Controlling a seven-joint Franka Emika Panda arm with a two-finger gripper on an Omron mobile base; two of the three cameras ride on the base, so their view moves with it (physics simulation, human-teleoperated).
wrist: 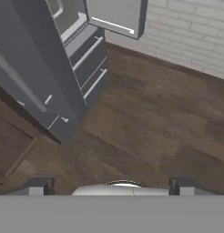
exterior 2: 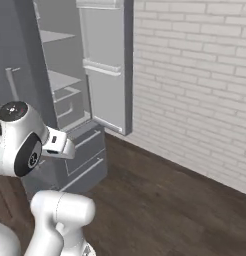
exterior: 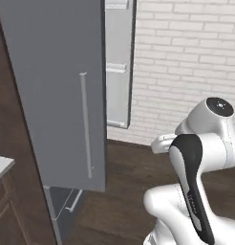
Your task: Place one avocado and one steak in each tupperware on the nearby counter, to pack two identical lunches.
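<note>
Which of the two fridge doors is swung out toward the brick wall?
The far door, the one beside the white brick wall: its inner side with door shelves faces the open fridge. The near door shows its plain grey outer face with a long vertical handle.

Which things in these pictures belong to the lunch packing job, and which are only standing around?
Belongs to the job:
- pale grey-white countertop corner, at the left edge
- open tall grey fridge, a likely place for the food, though no food shows in it
- open two-finger tool, holding nothing

Just around:
- white brick wall
- dark wood floor
</note>
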